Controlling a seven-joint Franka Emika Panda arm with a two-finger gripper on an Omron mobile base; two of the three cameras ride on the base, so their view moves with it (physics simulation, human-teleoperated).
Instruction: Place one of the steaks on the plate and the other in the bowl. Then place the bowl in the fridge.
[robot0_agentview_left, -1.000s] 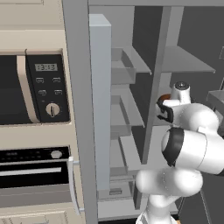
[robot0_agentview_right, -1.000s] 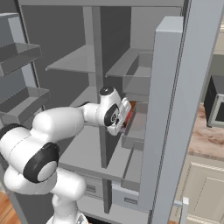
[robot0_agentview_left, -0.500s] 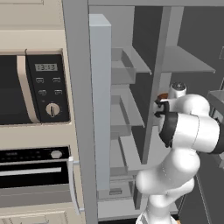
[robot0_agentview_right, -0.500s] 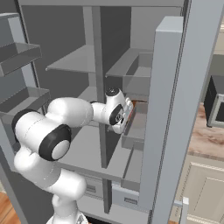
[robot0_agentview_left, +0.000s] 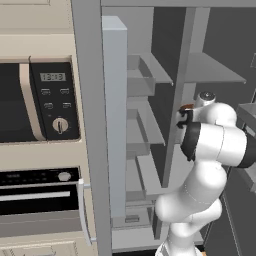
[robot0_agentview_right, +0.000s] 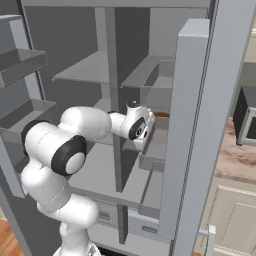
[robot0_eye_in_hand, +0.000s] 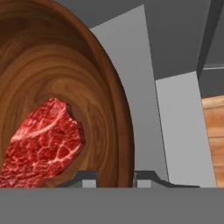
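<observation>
The wooden-looking bowl (robot0_eye_in_hand: 65, 87) takes up the left of the hand view, with one raw red steak (robot0_eye_in_hand: 43, 144) lying inside it. My gripper (robot0_eye_in_hand: 116, 178) is shut on the bowl's rim, one fingertip on each side of the wall. From the base, the gripper (robot0_agentview_left: 183, 119) reaches between the open doors of the grey fridge (robot0_agentview_left: 114, 125), at the level of a middle shelf. Past the hand a sliver of the bowl (robot0_agentview_right: 161, 115) shows over the fridge (robot0_agentview_right: 187, 125) shelf. The plate and the other steak are out of view.
A cream-framed microwave (robot0_agentview_left: 40, 107) and oven (robot0_agentview_left: 40, 200) stand left of the fridge. Its open doors flank the arm, with door bins (robot0_agentview_right: 20, 112) on the left. Grey shelves (robot0_agentview_left: 150, 175) lie below the hand, and a centre post (robot0_agentview_left: 175, 115) stands right beside it.
The arm has folded its elbow up and pushed the hand with the bowl a little deeper over the fridge shelf. The grip on the bowl is unchanged.
</observation>
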